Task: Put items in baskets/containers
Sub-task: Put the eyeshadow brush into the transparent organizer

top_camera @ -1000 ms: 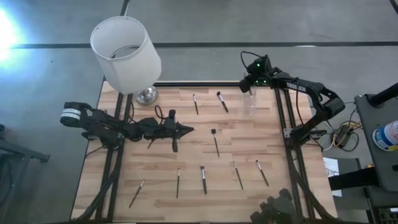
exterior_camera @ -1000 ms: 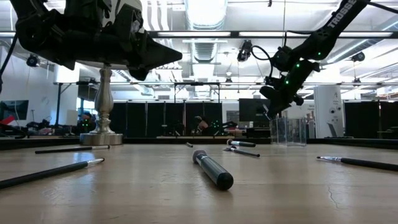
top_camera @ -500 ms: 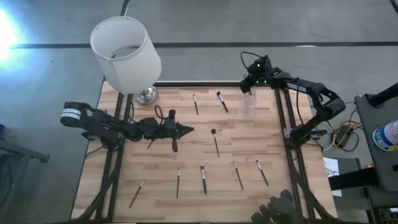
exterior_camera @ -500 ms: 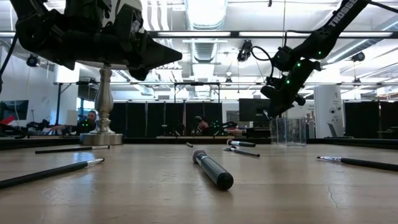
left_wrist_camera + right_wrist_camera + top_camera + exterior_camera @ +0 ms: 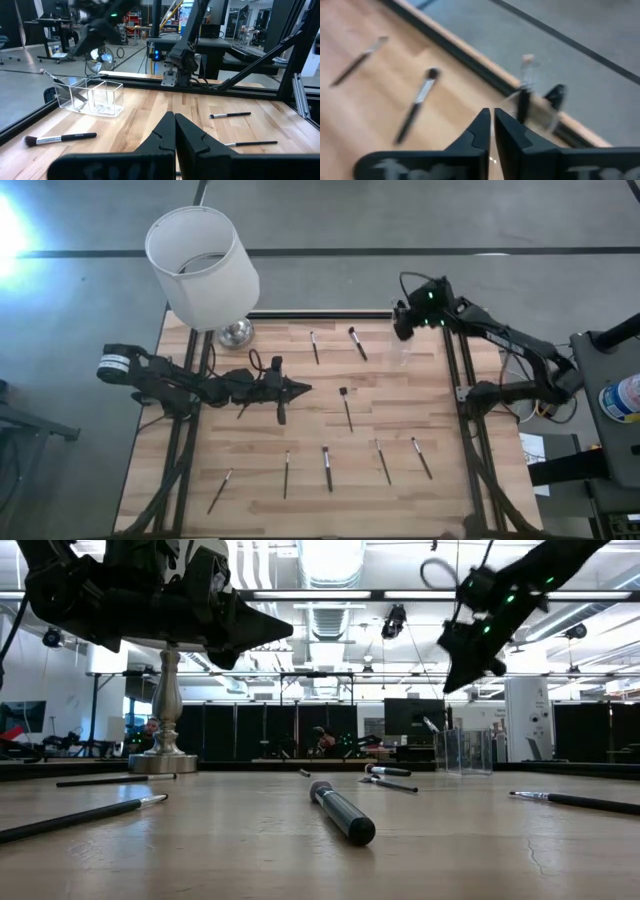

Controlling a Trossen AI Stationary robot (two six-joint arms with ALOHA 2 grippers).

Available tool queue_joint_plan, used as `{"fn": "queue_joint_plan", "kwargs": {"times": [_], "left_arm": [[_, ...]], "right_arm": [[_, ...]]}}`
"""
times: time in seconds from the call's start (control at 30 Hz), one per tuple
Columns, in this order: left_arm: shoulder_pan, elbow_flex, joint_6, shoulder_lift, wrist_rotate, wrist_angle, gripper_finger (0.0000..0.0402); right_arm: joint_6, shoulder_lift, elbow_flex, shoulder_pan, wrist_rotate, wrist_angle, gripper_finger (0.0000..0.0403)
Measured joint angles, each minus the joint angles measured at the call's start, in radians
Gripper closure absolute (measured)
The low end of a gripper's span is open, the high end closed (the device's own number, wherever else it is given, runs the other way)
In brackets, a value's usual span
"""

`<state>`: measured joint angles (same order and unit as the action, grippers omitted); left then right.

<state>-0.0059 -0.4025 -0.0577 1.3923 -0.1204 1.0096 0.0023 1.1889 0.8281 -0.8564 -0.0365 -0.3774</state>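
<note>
The right end effector has lifted away from the clear container, fingers together and empty. The container stands at the tabletop's far right edge with two brushes leaning inside. More brushes lie scattered across the wood. The left end effector hovers mid-table, fingers together, near the lampshade.

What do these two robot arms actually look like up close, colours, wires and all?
Both arms are dark, jointed and slender. The left gripper ends in two black wedge-shaped fingers tapering to a point; the right gripper looks the same. The left arm carries a white band near its base and looping black cables. The right arm shows green lights near its wrist, white lettering and a cable loop.
</note>
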Motion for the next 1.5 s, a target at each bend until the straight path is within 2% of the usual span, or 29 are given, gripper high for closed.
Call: {"fn": "queue_joint_plan", "kwargs": {"times": [0.1, 0.23, 0.43, 0.63, 0.83, 0.97, 1.1, 1.23, 1.5], "left_arm": [[0.000, 0.000, -0.003, 0.010, 0.001, 0.000, 0.0402], [0.000, 0.000, -0.027, 0.042, 0.018, 0.000, 0.0402], [-0.015, -0.004, -0.056, 0.120, 0.035, 0.010, 0.0402], [-0.067, -0.038, -0.068, 0.197, 0.035, 0.010, 0.0402], [-0.125, -0.070, -0.065, 0.236, 0.034, 0.009, 0.0402], [-0.153, -0.070, -0.075, 0.246, 0.026, 0.006, 0.0402], [-0.182, -0.069, -0.099, 0.257, -0.024, -0.015, 0.0402], [-0.204, -0.068, -0.100, 0.262, -0.063, -0.025, 0.0401], [-0.214, -0.068, -0.100, 0.262, -0.066, -0.046, 0.0402]], "right_arm": [[0.045, -0.106, -0.080, 0.124, 0.053, -0.006, 0.0392], [0.142, -0.236, -0.170, 0.338, 0.183, -0.019, 0.0394], [0.355, -0.355, -0.233, 0.676, 0.368, -0.123, 0.0394], [0.631, -0.352, -0.274, 0.972, 0.466, -0.199, 0.0394], [0.872, -0.202, -0.277, 1.218, 0.512, -0.197, 0.0394], [0.981, -0.052, -0.237, 1.307, 0.513, -0.196, 0.0393], [1.027, 0.102, -0.176, 1.326, 0.478, -0.197, 0.0377], [1.027, 0.238, -0.088, 1.324, 0.440, -0.197, 0.0342], [1.056, 0.424, 0.082, 1.296, 0.334, -0.220, 0.0270]]}}
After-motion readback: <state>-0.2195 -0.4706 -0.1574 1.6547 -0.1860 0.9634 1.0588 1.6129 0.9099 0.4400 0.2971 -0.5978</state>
